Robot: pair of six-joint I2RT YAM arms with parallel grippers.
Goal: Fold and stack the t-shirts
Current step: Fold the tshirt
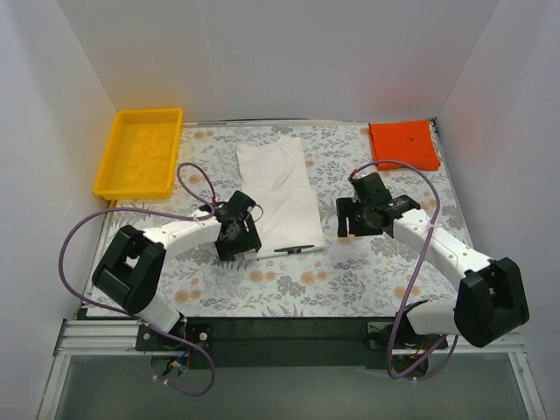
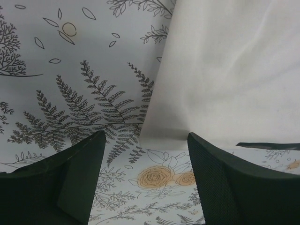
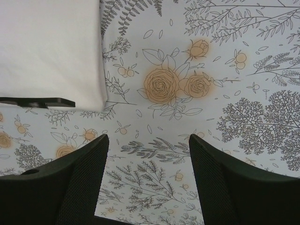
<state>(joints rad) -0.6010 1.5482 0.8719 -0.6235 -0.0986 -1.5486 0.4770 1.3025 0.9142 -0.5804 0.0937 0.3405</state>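
Along the near hem of the white folded cloth t-shirt (image 1: 276,188), pinch both corners through all layers using the left gripper (image 2: 145,136) and right gripper (image 3: 148,138), both spread open.

I see bright, even, diffuse light from above in all three views. Shadows on the tablecloth (image 1: 289,280) are soft and faint. The white shirt (image 1: 278,188) looks nearly washed out. In the wrist views, the black fingers (image 2: 70,183) are in focus, and the cloth's print is sharp too.
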